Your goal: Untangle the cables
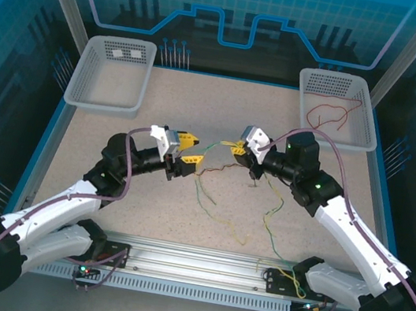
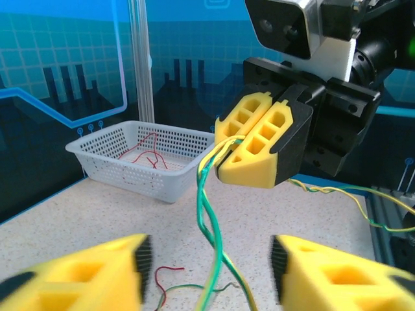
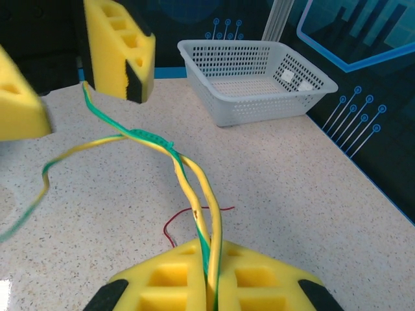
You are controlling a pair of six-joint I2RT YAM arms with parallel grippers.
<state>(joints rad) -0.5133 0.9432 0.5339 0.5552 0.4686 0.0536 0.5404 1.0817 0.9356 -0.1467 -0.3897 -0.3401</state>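
Table (image 1: 157, 223), speckled beige, with two robot arms reaching toward each other at its middle. The right gripper (image 1: 235, 149) has its jaws pressed together on a twisted bunch of cables (image 2: 204, 207); at the pinch, two yellow strands and one green strand can be counted. The left gripper (image 1: 193, 147) faces it from just beside, jaws spread wide, and the bunch runs between its two yellow fingers; whether either finger touches it cannot be told. From the pinch the cables sag to the table and trail toward the near rail. One red cable (image 3: 194, 210) lies loose on the table beneath. Two white baskets stand at the far corners. The right basket (image 1: 362, 117) holds thin red strands (image 1: 333, 111), their number unclear. The left basket (image 1: 85, 75) holds two small white pieces (image 3: 286, 76).
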